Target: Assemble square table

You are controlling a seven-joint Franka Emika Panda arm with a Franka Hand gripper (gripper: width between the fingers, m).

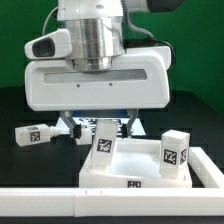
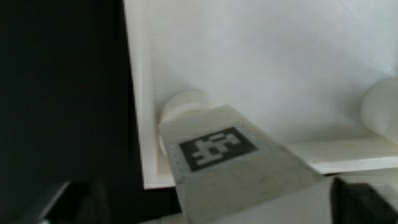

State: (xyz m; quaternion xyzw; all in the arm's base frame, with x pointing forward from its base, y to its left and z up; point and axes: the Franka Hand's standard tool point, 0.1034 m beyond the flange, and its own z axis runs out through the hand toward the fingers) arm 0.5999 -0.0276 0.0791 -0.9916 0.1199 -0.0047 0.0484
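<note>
My jaws stood apart, one on each side of a tagged leg (image 2: 214,150). I saw dark space on at least one side, so I judged nothing was clamped, though I could not rule out a light touch on the other.

The leg stood at a near corner of the square top (image 1: 150,172), toward the exterior view's left, and the top lay flat on the desk (image 1: 20,165). A second leg (image 1: 176,150) stood at the corner on the exterior view's right. Another leg (image 1: 33,135) lay loose on the desk, and the long rail (image 1: 60,205) ran along the front.

I took the step to be seating this leg in its socket. To do it well I needed to centre on the leg, close evenly, hold it upright and turn without dragging the top.

The socket was hidden under the leg, so I could not tell how far it was seated. My own housing blocked the desk behind. My tips were cropped in the wrist view. A rounded white shape (image 2: 381,112) was cut off at the frame edge, and I could not tell whether it was a socket or a leg.
</note>
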